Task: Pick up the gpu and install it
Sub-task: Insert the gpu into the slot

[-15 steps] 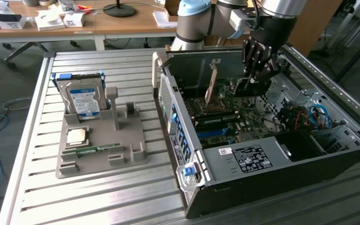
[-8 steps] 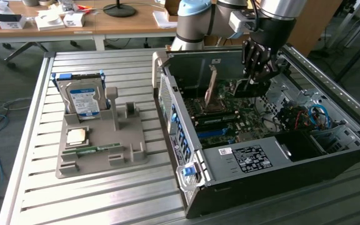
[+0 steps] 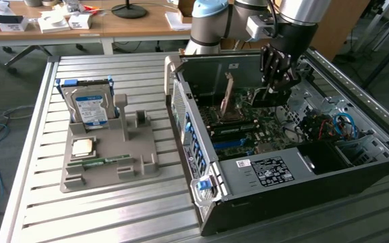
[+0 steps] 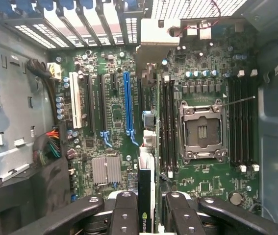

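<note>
My gripper [image 3: 277, 83] hangs inside the open computer case [image 3: 262, 172], above the motherboard [image 4: 109, 142]. It is shut on the gpu [image 4: 145, 188], a thin dark card seen edge-on between my two black fingers [image 4: 125, 213], with a green logo near the grip. The card reaches toward the case's rear wall and ends in a pale metal bracket [image 4: 161, 36]. In the exterior view the bracket end of the gpu [image 3: 229, 96] stands upright to the left of my gripper. The card sits above the board, just beside the long blue slot [image 4: 127, 107]; I cannot tell whether it touches the board.
A grey fixture tray [image 3: 140, 167] on the slatted table holds a blue-labelled hard drive [image 3: 91, 109], a processor chip [image 3: 83, 147] and a green memory stick [image 3: 100, 162]. The processor socket [image 4: 201, 132], memory slots [image 4: 241, 122] and cables [image 3: 329, 126] crowd the case. Desks stand behind.
</note>
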`<state>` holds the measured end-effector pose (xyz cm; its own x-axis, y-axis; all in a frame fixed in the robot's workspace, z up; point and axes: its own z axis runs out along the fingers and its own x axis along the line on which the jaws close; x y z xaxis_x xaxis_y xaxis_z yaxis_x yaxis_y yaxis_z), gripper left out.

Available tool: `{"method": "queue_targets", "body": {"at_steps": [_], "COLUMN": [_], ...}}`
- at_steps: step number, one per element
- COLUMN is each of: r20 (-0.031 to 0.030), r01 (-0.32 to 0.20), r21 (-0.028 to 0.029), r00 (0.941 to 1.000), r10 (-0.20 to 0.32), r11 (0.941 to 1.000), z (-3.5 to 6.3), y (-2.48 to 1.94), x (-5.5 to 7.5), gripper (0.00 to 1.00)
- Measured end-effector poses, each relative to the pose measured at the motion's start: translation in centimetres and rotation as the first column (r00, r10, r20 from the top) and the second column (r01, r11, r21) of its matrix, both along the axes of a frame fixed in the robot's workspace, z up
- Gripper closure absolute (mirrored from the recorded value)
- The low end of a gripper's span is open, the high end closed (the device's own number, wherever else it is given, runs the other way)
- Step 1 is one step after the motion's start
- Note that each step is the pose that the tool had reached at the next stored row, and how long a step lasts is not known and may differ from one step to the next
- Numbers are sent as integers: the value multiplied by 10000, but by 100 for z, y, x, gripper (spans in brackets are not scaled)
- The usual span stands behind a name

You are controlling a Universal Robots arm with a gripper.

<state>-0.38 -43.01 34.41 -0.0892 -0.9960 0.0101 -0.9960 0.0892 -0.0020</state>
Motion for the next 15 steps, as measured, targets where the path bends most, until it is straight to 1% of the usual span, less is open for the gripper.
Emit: {"method": "queue_targets", "body": {"at_steps": [7, 13, 15], "r20": [0, 0, 0], "r01": [-4, -8, -91], "r21": [0, -1, -1], "r00": [10000, 10000, 10000], "r10": [4, 8, 91], "r11": [10000, 10000, 10000], "z": [-92, -94, -96], "y": [0, 0, -1], "x": [-18, -23, -31], "gripper": [74, 74, 74]}}
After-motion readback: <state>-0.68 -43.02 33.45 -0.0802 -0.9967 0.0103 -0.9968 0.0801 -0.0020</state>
